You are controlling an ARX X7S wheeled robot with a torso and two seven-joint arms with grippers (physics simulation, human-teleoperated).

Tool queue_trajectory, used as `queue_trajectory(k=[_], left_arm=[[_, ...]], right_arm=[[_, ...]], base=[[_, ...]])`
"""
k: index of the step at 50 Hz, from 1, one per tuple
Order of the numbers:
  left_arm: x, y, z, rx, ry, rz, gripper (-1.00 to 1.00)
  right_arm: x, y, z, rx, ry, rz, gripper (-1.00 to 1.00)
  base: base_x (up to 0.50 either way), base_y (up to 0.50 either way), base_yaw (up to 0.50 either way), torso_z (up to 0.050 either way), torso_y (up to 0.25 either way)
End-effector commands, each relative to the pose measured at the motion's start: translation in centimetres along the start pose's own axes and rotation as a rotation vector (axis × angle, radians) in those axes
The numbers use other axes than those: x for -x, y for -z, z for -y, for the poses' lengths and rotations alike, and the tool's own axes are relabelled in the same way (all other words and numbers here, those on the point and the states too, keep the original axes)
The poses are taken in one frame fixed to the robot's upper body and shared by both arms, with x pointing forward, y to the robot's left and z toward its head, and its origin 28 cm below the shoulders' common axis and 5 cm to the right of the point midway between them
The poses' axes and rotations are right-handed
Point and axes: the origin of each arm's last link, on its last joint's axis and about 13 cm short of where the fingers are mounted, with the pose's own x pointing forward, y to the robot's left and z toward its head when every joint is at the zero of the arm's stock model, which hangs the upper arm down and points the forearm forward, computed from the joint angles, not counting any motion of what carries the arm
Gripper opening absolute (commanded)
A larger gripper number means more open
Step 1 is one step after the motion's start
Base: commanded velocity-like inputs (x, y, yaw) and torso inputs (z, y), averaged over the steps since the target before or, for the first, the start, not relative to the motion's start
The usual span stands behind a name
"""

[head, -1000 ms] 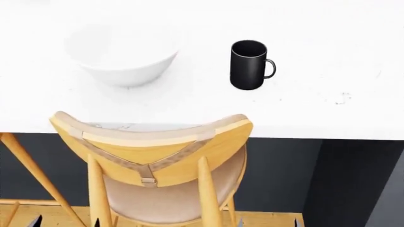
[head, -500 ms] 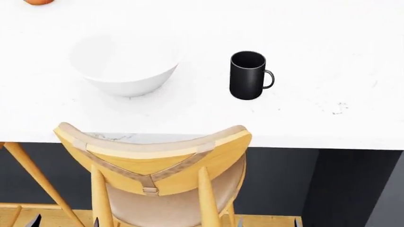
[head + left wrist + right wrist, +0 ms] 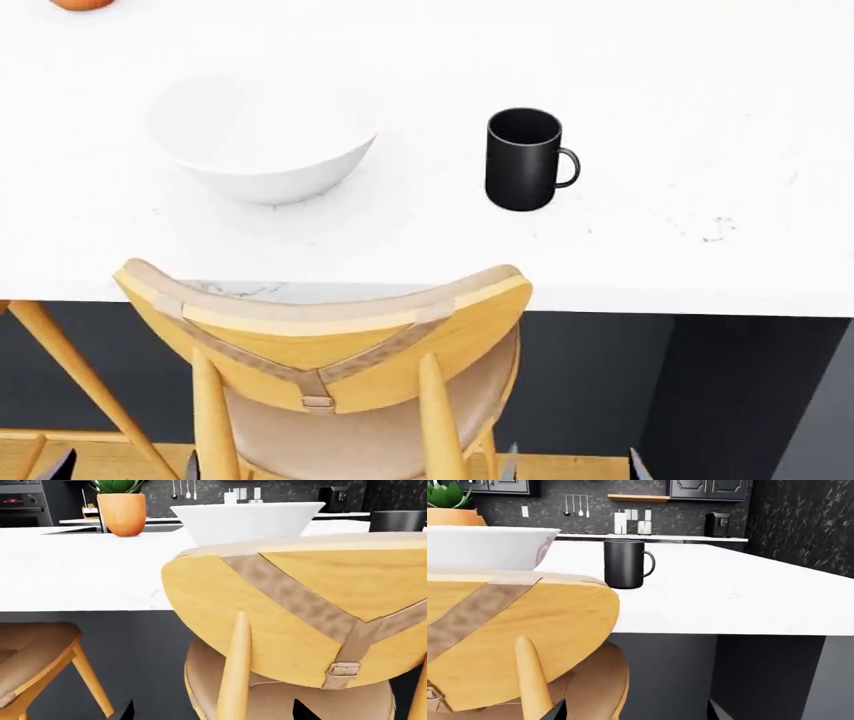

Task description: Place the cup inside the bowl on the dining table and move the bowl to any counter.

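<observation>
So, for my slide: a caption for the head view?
Black cup stands beside white bowl on the dining table, chair in front.

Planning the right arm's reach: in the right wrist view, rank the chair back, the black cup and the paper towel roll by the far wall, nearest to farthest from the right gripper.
1. The chair back, right in front of the camera, rising above the table edge.
2. The cup, upright on the dining table, beyond the chair.
3. The paper towel roll, on the counter against the dark back wall.
</observation>
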Motion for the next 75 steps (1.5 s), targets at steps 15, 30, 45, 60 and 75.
queue_trajectory(k=[15,30,45,60,75], left_arm=[[-3.5,-17.2,-4.0,-0.071,0.054,0.086,1.00],[-8.8,-23.8,-6.8,-0.108,0.060,0.050,1.00],[-9.5,-23.3,-7.4,-0.096,0.054,0.018,1.00],[-9.0,-23.4,-8.0,-0.089,0.052,0.017,1.00],[-8.9,-24.0,-8.0,-0.103,0.048,0.030,1.00]], right_arm=[[-3.9,-18.8,5.5,0.161,-0.112,0.159,1.00],[-6.6,-23.2,8.4,0.199,-0.093,0.070,1.00],[-6.1,-23.5,9.6,0.198,-0.062,0.028,1.00],[-5.2,-22.9,9.9,0.174,-0.049,0.012,1.00],[-4.8,-22.6,9.6,0.168,-0.075,-0.006,1.00]], base=[[0.00,0.00,0.00,0.000,0.000],[0.00,0.00,0.00,0.000,0.000],[0.37,0.07,0.00,0.000,0.000],[0.50,0.08,0.00,0.000,0.000],[0.46,0.10,0.00,0.000,0.001]])
